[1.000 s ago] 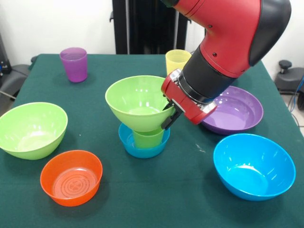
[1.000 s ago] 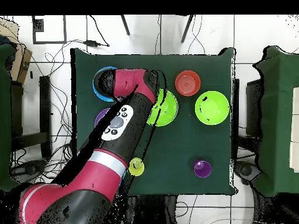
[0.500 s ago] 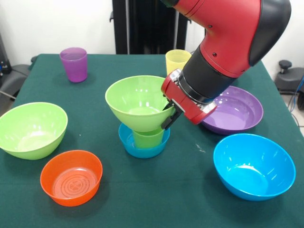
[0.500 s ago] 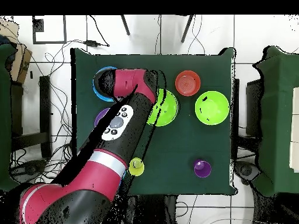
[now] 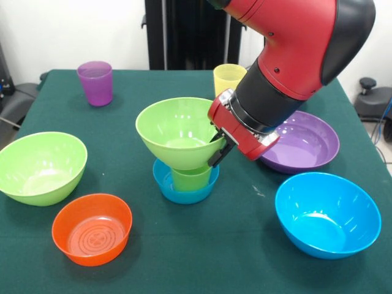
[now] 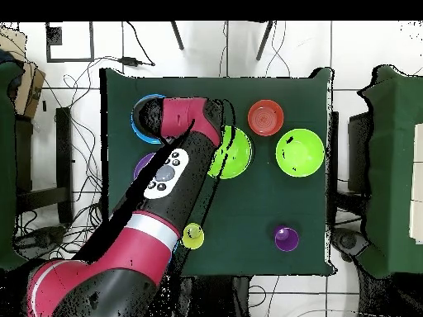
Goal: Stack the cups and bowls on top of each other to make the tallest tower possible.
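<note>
Red-black arm (image 5: 294,55) enters from upper right in front view, wrist angled down-left. Gripper (image 5: 219,149) mostly hidden; one dark finger (image 5: 218,153) visible below red wrist flange. In overhead view arm (image 6: 165,190) stretches diagonally across frame, hiding gripper.

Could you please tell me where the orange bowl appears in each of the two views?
Front view: orange bowl at lower left, nearest the camera.
Overhead view: orange bowl at upper right of centre.
Shared landmark: a green bowl lies right beside it.
</note>
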